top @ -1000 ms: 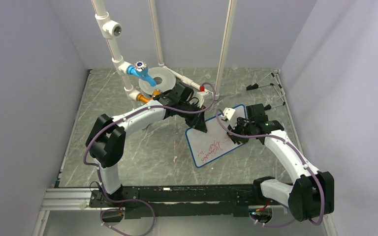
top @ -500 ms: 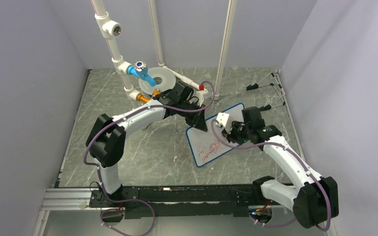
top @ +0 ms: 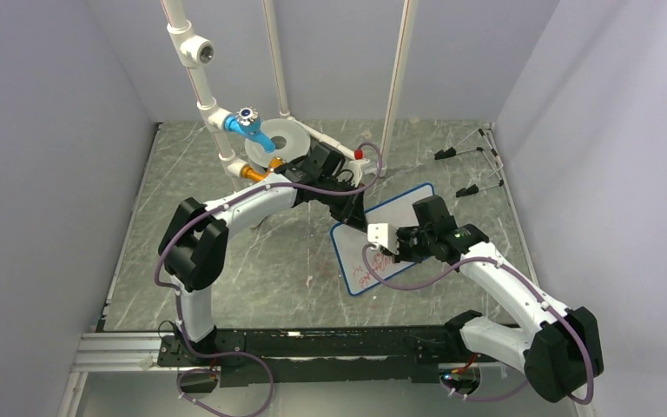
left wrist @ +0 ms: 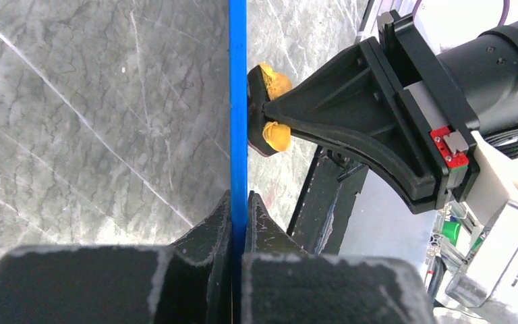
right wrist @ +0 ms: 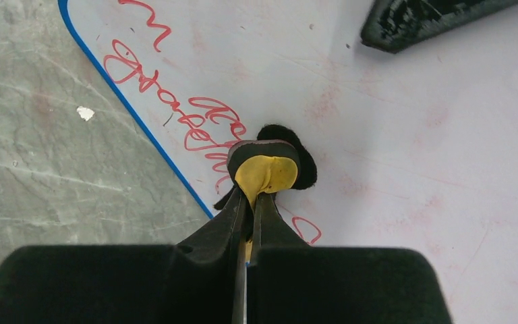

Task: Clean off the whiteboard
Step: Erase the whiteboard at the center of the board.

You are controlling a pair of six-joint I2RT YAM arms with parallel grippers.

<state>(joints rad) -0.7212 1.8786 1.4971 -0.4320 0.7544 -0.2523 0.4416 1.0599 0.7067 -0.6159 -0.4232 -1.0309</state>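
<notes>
Step in hand, as judged: wiping the red script off the board. The left gripper is closed tight on the blue rim of the whiteboard, with the rim running straight out ahead from between its jaws. This holds that edge of the board raised off the grey marbled table. The right gripper is closed on a small yellow eraser whose black felt face is pressed to the board directly beneath its tip. Red handwriting lies just ahead and to the left of that tip, reaching the blue rim on that side. One red stroke sits just beside the jaws on the right. The board face farther right shows only faint pink smears. Recommendation: keep the felt flat and bearing down, and stroke left toward the rim through the script in overlapping passes. Stop short of running off the edge, and hold the left clamp firm so the board cannot slide or pivot. Stay well apart from the left fingers. Count: one whiteboard, one eraser, two grippers, both occupied. The script is one patch, which appears to be two rows.
</notes>
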